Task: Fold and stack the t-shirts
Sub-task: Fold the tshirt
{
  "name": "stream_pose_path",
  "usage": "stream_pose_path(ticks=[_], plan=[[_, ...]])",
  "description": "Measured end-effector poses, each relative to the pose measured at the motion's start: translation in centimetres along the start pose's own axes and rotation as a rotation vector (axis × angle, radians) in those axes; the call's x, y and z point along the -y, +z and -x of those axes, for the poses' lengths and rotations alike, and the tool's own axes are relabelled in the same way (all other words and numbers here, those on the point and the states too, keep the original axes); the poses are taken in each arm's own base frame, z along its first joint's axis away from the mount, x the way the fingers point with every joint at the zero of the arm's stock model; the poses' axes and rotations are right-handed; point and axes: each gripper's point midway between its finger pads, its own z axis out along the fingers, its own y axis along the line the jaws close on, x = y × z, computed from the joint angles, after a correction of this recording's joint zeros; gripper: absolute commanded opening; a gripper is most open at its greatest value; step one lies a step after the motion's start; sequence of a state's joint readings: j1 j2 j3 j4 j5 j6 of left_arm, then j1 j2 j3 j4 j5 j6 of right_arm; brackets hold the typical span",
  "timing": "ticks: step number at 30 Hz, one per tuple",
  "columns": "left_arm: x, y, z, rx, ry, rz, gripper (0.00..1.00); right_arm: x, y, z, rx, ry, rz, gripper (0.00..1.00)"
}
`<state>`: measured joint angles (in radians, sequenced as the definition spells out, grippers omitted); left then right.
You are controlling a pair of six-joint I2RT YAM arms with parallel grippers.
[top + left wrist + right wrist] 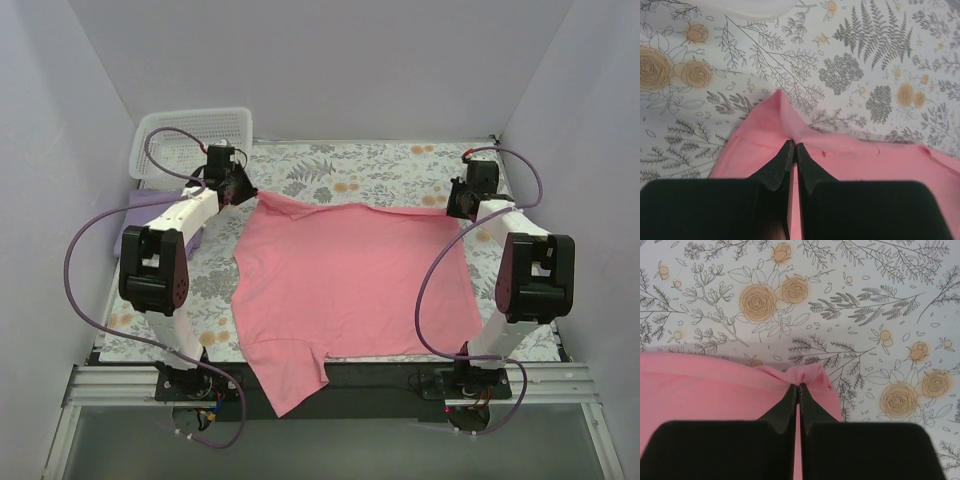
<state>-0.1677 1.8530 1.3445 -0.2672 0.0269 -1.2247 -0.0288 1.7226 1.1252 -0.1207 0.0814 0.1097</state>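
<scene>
The salmon-pink t-shirt [350, 280] lies spread over the floral tablecloth, one sleeve hanging past the near table edge. My left gripper [250, 193] is shut on its far left corner, shown in the left wrist view [793, 146] with pink cloth [850, 155] pinched between the black fingers. My right gripper [455, 208] is shut on the far right corner, shown in the right wrist view [798, 386] with a bunched fold of the shirt [805, 374] at the tips. The lavender-purple t-shirt [150, 212] lies folded at the left, mostly hidden behind my left arm.
A white lattice basket [190, 135] stands at the back left corner. The floral tablecloth [360, 170] covers the table up to the back wall. Purple cables loop beside both arms. The near table edge has a metal rail [330, 385].
</scene>
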Motion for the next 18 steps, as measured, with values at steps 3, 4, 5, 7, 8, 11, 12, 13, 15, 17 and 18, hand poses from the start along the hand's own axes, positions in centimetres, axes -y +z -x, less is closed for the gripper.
stream_pose_path(ticks=[3,4,5,7,8,11,12,13,15,17,18], plan=[[1.2,-2.7,0.3,0.015,-0.01,-0.024,0.0,0.1,-1.3,-0.4,-0.009,0.008,-0.003,0.01],[1.6,-3.7,0.5,0.023,-0.013,-0.039,0.0,0.1,-1.9,-0.3,-0.007,0.01,-0.004,0.01],[2.0,-4.7,0.5,0.03,-0.018,-0.051,0.0,0.2,-2.5,-0.2,-0.005,0.012,-0.007,0.01],[2.6,-6.3,0.5,0.04,-0.025,-0.076,0.0,0.3,-3.5,0.2,0.014,0.017,-0.012,0.01],[2.9,-7.2,0.3,0.042,-0.028,-0.088,0.0,0.4,-3.9,0.3,0.019,0.018,-0.015,0.01],[2.9,-9.0,-0.9,0.029,-0.037,-0.108,0.0,0.5,-4.7,0.3,0.022,0.019,-0.022,0.01],[2.7,-9.6,-1.5,0.02,-0.038,-0.108,0.0,0.5,-4.9,0.1,0.018,0.021,-0.023,0.01],[2.4,-10.0,-2.1,0.012,-0.041,-0.107,0.0,0.6,-5.0,-0.3,0.009,0.021,-0.025,0.01],[1.7,-10.7,-3.3,-0.005,-0.046,-0.1,0.0,0.7,-5.2,-1.1,-0.006,0.023,-0.028,0.01],[0.7,-11.3,-4.7,-0.027,-0.055,-0.084,0.0,0.9,-5.6,-2.2,-0.029,0.027,-0.033,0.01],[0.4,-11.6,-5.2,-0.033,-0.059,-0.08,0.0,0.9,-5.8,-2.8,-0.039,0.029,-0.036,0.01]])
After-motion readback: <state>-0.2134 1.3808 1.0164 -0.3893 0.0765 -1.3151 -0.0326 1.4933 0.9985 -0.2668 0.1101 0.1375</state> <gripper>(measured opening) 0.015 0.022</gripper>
